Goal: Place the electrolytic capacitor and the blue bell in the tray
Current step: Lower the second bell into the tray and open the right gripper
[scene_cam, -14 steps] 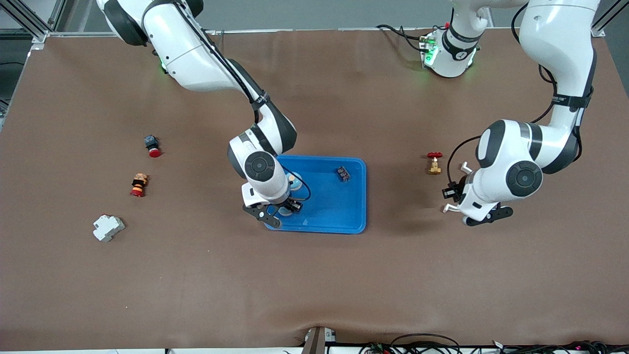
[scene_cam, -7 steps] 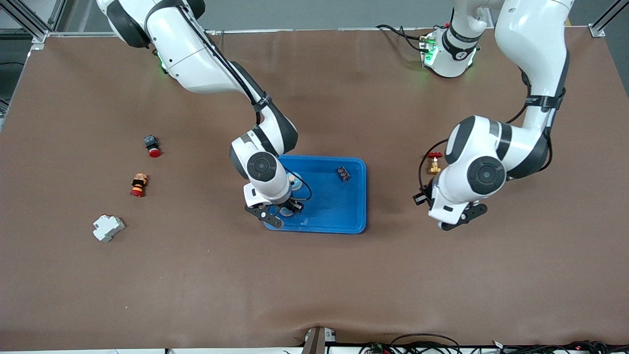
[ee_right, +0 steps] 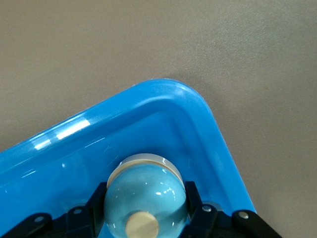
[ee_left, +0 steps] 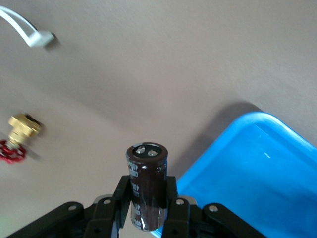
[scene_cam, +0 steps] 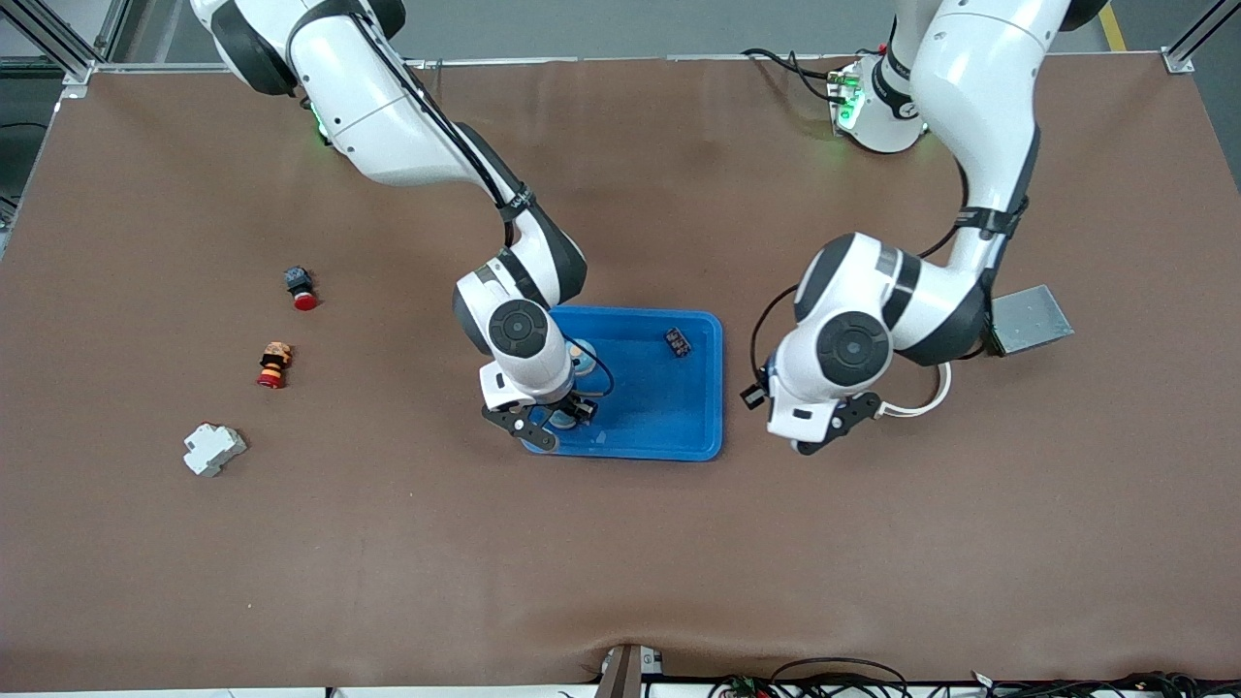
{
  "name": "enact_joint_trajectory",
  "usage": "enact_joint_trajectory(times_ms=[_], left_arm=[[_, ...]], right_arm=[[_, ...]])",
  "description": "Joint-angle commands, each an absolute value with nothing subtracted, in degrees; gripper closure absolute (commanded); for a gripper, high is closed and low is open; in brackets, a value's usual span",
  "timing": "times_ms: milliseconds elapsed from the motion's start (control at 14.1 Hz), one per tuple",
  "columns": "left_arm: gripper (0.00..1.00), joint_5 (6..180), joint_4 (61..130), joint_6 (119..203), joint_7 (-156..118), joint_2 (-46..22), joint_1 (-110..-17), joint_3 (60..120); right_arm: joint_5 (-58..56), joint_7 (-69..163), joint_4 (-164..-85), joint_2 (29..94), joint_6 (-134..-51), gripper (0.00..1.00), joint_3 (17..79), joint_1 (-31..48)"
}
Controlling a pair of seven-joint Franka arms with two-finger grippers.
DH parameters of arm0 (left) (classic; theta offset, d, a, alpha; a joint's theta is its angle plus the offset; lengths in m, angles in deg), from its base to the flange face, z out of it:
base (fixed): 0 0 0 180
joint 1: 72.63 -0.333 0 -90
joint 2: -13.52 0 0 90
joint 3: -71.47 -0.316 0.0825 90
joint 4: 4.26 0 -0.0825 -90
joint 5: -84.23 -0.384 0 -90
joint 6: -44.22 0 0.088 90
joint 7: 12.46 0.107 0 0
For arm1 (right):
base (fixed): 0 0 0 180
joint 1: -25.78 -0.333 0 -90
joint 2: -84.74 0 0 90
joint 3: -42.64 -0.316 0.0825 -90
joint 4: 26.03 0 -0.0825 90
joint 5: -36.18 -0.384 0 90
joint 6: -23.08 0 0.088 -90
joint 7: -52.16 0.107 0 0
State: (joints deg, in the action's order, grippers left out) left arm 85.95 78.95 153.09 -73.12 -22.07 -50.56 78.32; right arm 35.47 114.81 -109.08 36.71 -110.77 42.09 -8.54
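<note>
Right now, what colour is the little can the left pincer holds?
Dark brown capacitor with a silvery top, clearest in the left wrist view.

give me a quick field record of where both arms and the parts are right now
left pincer: shut on capacitor, over the table beside the tray
right pincer: shut on blue bell, low in the tray's corner toward the right arm's end
tray contents: small dark part, another light-blue round thing
task state: neither part released yet

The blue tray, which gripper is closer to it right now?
Right. The right gripper is over the tray, at its corner, holding the blue bell. The left gripper carries the capacitor over the table beside the tray.
</note>
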Motion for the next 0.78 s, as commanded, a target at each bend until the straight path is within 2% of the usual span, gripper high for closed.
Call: enact_joint_trajectory(times_ms=[0,498,569,640,711], left_arm=[[1.00,86.87,74.93,152.14,-76.70,-24.44,-48.11,77.98],[1.00,86.87,74.92,161.02,-83.20,-26.55,-42.14,77.98],[1.00,86.87,74.92,161.72,-83.91,-27.34,-41.69,77.98],[1.00,86.87,75.10,162.42,-84.00,-27.61,-41.34,77.98],[1.00,86.87,75.19,162.78,-84.00,-28.13,-40.82,77.98]], right_arm=[[36.80,116.32,-107.33,35.43,-110.78,1.00,42.82,-9.38],[36.71,116.32,-107.51,34.55,-112.62,1.00,42.82,-9.38],[36.62,116.32,-107.42,34.55,-112.62,0.88,42.82,-9.46],[36.71,116.93,-107.51,34.47,-112.71,0.09,42.82,-9.46],[36.88,117.72,-107.68,34.38,-112.71,0.00,42.82,-9.46]])
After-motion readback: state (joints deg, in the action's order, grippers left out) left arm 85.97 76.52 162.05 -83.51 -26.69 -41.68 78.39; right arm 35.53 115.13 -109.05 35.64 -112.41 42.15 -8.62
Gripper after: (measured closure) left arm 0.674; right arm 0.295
